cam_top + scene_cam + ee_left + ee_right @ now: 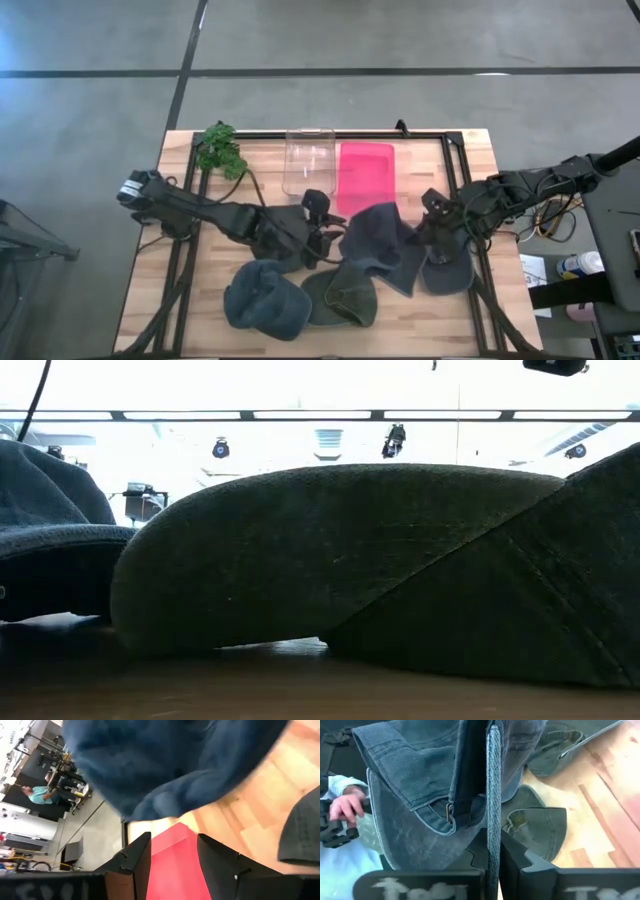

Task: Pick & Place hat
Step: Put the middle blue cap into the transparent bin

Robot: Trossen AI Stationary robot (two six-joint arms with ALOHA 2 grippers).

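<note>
Several caps lie on the near half of the wooden table. A slate-blue cap (383, 245) sits at centre right, its brim (447, 272) toward the right edge. An olive cap (340, 297) and a blue-grey cap (264, 300) rest on the table nearer the front edge. My right gripper (437, 232) is over the slate-blue cap's brim and shut on it. My left gripper (318, 213) is just left of that cap's crown (175, 765), open and touching nothing (172, 855). The low view shows the olive cap (330, 560) close up. My right gripper pinches the slate-blue cap's brim (493, 805) between its two fingers, with the brim edge-on in the gap and running along the fingers. The crown, with its back strap and buckle (451, 812), spreads out beyond the fingertips. I cannot tell whether the cap is lifted clear.
A red flat tray (365, 175) and a clear container (308, 160) stand at the far middle, with a green plant sprig (220, 150) at the far left corner. A black frame runs along the table edges. A person's hand (345, 807) shows in the room beyond.
</note>
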